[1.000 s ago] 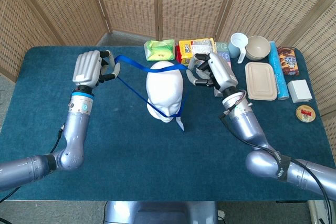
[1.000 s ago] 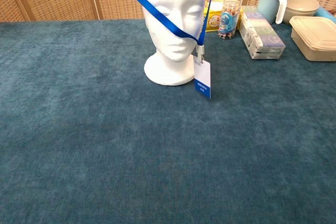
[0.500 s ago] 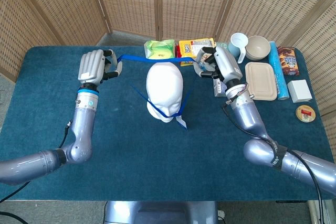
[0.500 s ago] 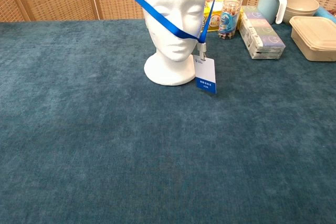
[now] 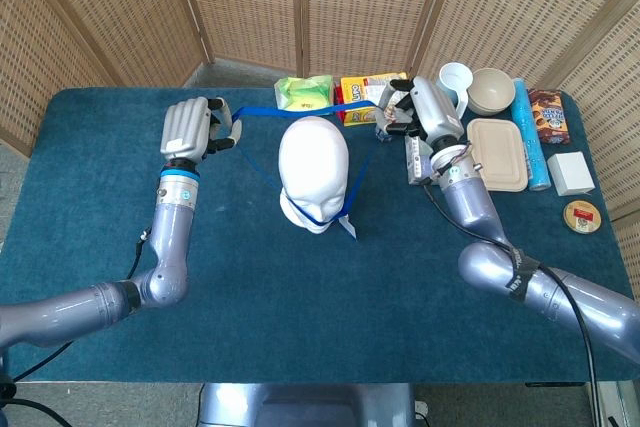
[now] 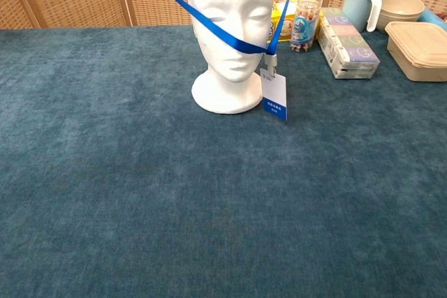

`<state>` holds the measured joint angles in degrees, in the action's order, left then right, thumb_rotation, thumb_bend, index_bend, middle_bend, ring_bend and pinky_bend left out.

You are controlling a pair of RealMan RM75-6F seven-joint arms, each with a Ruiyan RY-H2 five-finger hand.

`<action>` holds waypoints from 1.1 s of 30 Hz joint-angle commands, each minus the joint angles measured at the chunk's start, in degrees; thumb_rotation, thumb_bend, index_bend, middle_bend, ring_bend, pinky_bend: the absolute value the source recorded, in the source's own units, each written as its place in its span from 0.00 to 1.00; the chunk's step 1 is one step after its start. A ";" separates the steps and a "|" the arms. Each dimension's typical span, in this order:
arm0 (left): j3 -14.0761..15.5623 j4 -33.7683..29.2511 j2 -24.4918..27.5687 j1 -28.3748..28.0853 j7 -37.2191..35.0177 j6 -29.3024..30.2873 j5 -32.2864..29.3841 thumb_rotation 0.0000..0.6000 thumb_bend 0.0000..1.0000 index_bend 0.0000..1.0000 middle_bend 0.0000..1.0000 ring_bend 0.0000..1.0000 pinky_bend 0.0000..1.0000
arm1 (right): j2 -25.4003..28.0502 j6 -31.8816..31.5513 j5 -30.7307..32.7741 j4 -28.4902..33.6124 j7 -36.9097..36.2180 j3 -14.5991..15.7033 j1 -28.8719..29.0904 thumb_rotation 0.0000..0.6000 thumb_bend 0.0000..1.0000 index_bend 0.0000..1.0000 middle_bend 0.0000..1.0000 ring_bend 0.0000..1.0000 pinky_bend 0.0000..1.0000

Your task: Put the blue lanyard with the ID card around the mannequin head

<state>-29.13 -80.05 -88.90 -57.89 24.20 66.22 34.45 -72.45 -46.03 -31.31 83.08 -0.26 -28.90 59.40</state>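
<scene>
both hands [image 5: 195, 127] [image 5: 415, 112] farther back, lanyard [image 6: 223, 33] across face

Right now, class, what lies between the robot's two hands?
In the head view, the mannequin head stands between the left hand and right hand, the blue lanyard stretched behind it.

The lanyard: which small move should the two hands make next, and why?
Probably lower both hands toward the table. The left hand and right hand hold the blue lanyard stretched behind the mannequin head, while its front crosses the face with the ID card hanging, so the loop still must drop to the neck.
</scene>
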 commanded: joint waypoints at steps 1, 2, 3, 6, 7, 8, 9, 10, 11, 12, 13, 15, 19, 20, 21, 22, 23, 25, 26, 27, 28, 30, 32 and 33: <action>0.15 0.22 -0.37 -0.24 0.48 0.07 -0.06 0.84 0.40 0.65 1.00 1.00 1.00 | -0.37 0.85 0.61 -1.17 0.70 0.58 0.60 1.00 0.57 0.69 1.00 1.00 1.00; 0.24 0.36 -0.56 -0.35 0.81 0.17 -0.16 0.84 0.40 0.65 1.00 1.00 1.00 | -0.50 1.06 0.80 -1.81 1.08 0.78 0.87 1.00 0.57 0.69 1.00 1.00 1.00; 0.23 0.46 -0.70 -0.41 0.95 0.22 -0.27 0.84 0.40 0.65 1.00 1.00 1.00 | -0.62 1.22 0.99 -2.23 1.25 0.87 1.05 1.00 0.57 0.69 1.00 1.00 1.00; 0.17 0.81 -1.09 -0.61 1.40 0.45 -0.55 0.84 0.40 0.65 1.00 1.00 1.00 | -0.90 1.70 1.68 -3.53 2.02 1.19 1.70 1.00 0.57 0.69 1.00 1.00 1.00; 0.16 0.91 -1.20 -0.65 1.51 0.50 -0.61 0.84 0.40 0.65 1.00 1.00 1.00 | -1.00 1.79 1.87 -3.89 2.28 1.29 1.91 1.00 0.57 0.69 1.00 1.00 1.00; 0.16 0.96 -1.25 -0.67 1.56 0.51 -0.65 0.84 0.40 0.65 1.00 1.00 1.00 | -1.06 1.88 2.00 -4.11 2.44 1.35 2.04 1.00 0.57 0.69 1.00 1.00 1.00; 0.15 1.05 -1.35 -0.70 1.64 0.52 -0.73 0.84 0.40 0.65 1.00 1.00 1.00 | -1.15 2.04 2.20 -4.44 2.67 1.42 2.26 1.00 0.57 0.69 1.00 1.00 1.00; 0.16 1.11 -1.41 -0.71 1.74 0.55 -0.78 0.84 0.40 0.65 1.00 1.00 1.00 | -1.20 2.13 2.29 -4.67 2.88 1.49 2.41 1.00 0.57 0.69 1.00 1.00 1.00; 0.19 1.18 -1.49 -0.71 1.84 0.64 -0.81 0.84 0.40 0.65 1.00 1.00 1.00 | -1.29 2.18 2.39 -5.02 3.19 1.59 2.65 1.00 0.57 0.69 1.00 1.00 1.00; 0.20 1.24 -1.57 -0.72 1.97 0.71 -0.87 0.84 0.40 0.65 1.00 1.00 1.00 | -1.41 2.16 2.50 -5.36 3.41 1.62 2.86 1.00 0.57 0.69 1.00 1.00 1.00; 0.20 1.26 -1.62 -0.72 2.10 0.78 -0.97 0.84 0.39 0.65 1.00 1.00 1.00 | -1.49 2.14 2.56 -5.59 3.60 1.67 3.00 1.00 0.56 0.69 1.00 1.00 1.00; 0.25 1.34 -1.74 -0.74 2.50 1.06 -1.11 0.84 0.38 0.65 1.00 1.00 1.00 | -1.70 1.93 2.49 -6.16 4.17 1.88 3.32 1.00 0.56 0.69 0.99 1.00 1.00; 0.60 1.38 -1.98 -0.75 3.35 1.57 -1.01 0.84 0.37 0.65 1.00 1.00 1.00 | -2.18 1.85 2.39 -7.42 4.99 2.15 3.91 1.00 0.56 0.66 0.95 1.00 1.00; 0.79 1.35 -2.04 -0.75 3.72 1.69 -1.00 0.84 0.35 0.65 1.00 1.00 1.00 | -2.40 1.84 2.28 -7.90 5.16 2.16 4.13 1.00 0.56 0.63 0.91 1.00 1.00; 0.95 1.33 -2.08 -0.75 4.06 1.76 -1.00 0.84 0.34 0.64 1.00 1.00 1.00 | -2.54 2.02 2.28 -8.26 5.31 2.21 4.30 1.00 0.56 0.60 0.87 0.98 1.00; 1.16 1.32 -2.10 -0.74 4.62 1.81 -1.20 0.84 0.33 0.62 1.00 1.00 1.00 | -2.61 2.31 2.27 -8.58 5.57 2.35 4.48 1.00 0.55 0.58 0.84 0.95 0.99; 1.51 1.00 -1.99 -0.64 5.23 1.35 -1.73 0.84 0.31 0.58 0.96 0.96 0.98 | -2.80 3.64 2.42 -9.33 5.89 2.72 4.87 1.00 0.54 0.55 0.78 0.89 0.96; 1.56 -0.02 -1.32 -0.51 6.23 0.18 -3.19 0.84 0.29 0.47 0.83 0.82 0.87 | -3.01 5.29 2.80 -10.35 5.59 2.70 5.27 1.00 0.54 0.49 0.67 0.77 0.87; 1.63 -0.34 -0.99 -0.46 6.65 -0.14 -3.62 0.84 0.28 0.42 0.73 0.69 0.79 | -3.03 6.51 2.81 -10.67 5.44 2.88 5.43 0.99 0.53 0.46 0.61 0.70 0.79; 1.63 -0.53 -0.86 -0.41 6.70 -0.33 -3.81 0.84 0.27 0.36 0.62 0.57 0.70 | -3.04 7.16 2.74 -10.90 5.24 2.91 5.51 0.99 0.53 0.42 0.55 0.62 0.69; 1.63 -0.67 -0.74 -0.36 6.68 -0.51 -3.93 0.84 0.26 0.34 0.58 0.53 0.66 | -3.03 7.95 2.77 -11.03 5.00 2.98 5.59 0.99 0.52 0.40 0.51 0.57 0.63; 1.74 -0.92 -0.40 -0.24 6.73 -1.12 -4.29 0.84 0.24 0.29 0.45 0.39 0.52 | -2.71 10.33 2.79 -11.18 3.92 2.82 5.70 0.98 0.50 0.35 0.41 0.42 0.46; 1.94 -1.07 -0.06 -0.20 7.15 -1.63 -4.82 0.84 0.21 0.25 0.36 0.28 0.42 | -2.66 11.38 2.26 -11.50 3.10 2.66 5.81 0.95 0.47 0.32 0.35 0.34 0.36; 2.02 -1.21 0.17 -0.21 7.43 -1.90 -5.18 0.83 0.20 0.23 0.31 0.23 0.37 | -2.64 12.05 1.94 -11.68 2.65 2.67 5.87 0.93 0.46 0.31 0.33 0.31 0.34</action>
<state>-27.22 -81.13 -88.92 -58.13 31.45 64.54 29.50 -75.18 -34.76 -28.97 71.80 3.07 -26.17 65.08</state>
